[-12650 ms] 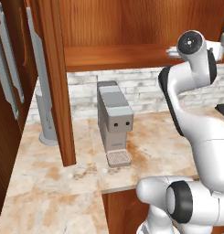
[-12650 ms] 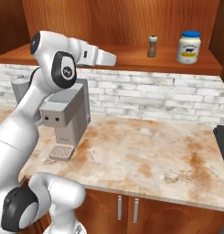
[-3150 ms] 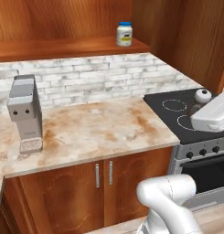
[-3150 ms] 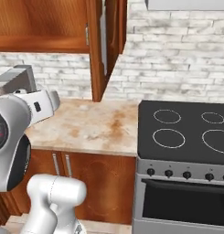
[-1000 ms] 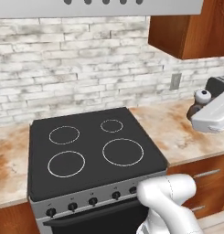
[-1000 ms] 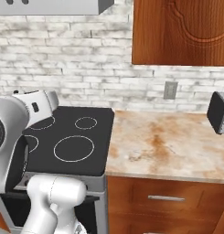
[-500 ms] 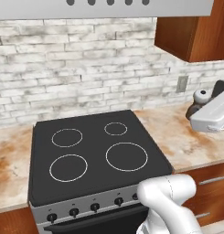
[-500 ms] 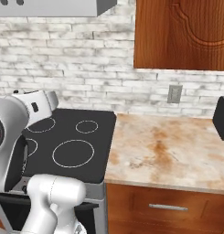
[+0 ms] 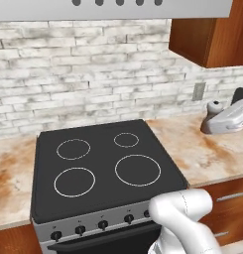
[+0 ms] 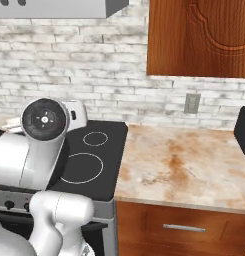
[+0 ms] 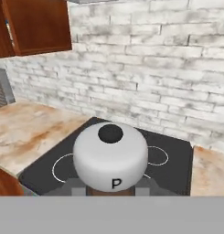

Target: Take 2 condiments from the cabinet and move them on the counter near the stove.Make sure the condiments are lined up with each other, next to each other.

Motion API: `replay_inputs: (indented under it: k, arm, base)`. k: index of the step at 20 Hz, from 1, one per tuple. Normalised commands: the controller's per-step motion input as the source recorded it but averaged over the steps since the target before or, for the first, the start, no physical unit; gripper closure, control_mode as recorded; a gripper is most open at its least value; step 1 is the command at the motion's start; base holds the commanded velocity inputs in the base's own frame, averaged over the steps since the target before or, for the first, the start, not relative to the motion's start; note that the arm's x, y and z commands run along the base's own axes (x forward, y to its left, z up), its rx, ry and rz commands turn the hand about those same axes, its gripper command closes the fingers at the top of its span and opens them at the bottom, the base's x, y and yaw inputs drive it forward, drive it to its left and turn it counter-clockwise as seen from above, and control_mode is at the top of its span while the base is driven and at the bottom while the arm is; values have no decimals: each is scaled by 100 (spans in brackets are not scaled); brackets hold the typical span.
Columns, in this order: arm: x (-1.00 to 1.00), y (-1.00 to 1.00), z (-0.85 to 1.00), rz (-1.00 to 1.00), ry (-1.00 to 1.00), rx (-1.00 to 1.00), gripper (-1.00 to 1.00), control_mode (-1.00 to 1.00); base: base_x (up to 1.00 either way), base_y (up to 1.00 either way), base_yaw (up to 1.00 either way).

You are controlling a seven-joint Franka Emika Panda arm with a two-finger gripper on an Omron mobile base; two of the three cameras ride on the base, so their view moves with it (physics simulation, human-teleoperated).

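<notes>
Hand view: shaker (image 11: 110, 157) seated in claw (image 11: 110, 191), pale cap with "P" mark and dark centre hole facing camera, brown body just visible below cap. Claw clenched on shaker. Shaker held in air above stove (image 11: 177, 155). Desk (image 10: 179, 165) adjoins stove (image 9: 103, 168) on right. Brown cabinet (image 10: 199, 37) mounted above desk.

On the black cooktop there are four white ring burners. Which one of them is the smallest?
The smallest is the back-right ring burner on the black glass cooktop, on the side toward the beige stone counter. The three other rings are plainly wider.
</notes>
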Motion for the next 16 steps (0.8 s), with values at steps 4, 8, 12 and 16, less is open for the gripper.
replay_inputs:
  k: [4,8,12,16]
  arm:
    - [69,-46,-56,15,24,11,100,-100]
    - [72,-62,-67,18,5,1,100,-100]
    - [41,-52,-67,21,0,-4,100,-100]
    - [29,-35,-57,24,3,-1,100,-100]
  base:
    - [0,0,0]
    - [0,0,0]
    - [0,0,0]
    - [0,0,0]
